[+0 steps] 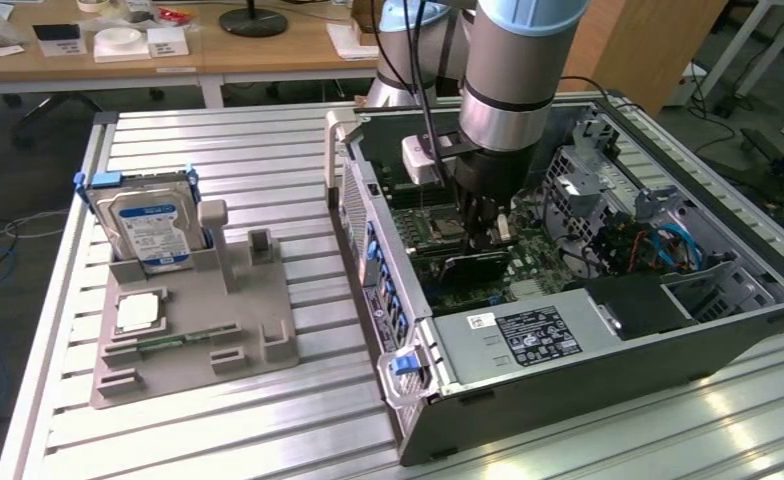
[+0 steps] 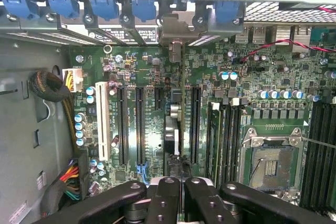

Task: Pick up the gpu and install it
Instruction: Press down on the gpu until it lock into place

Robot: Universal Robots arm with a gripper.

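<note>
Gripper pressed together on nothing, above the card standing edge-on on the motherboard; apparently lowered into a slot, seating unconfirmed.

The gpu is seen edge-on, its lower end hidden behind the hand, whose fingertips are cut off by the frame

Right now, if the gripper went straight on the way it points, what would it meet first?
Probably the gpu, standing edge-on under the gripper; depth is unclear.
</note>
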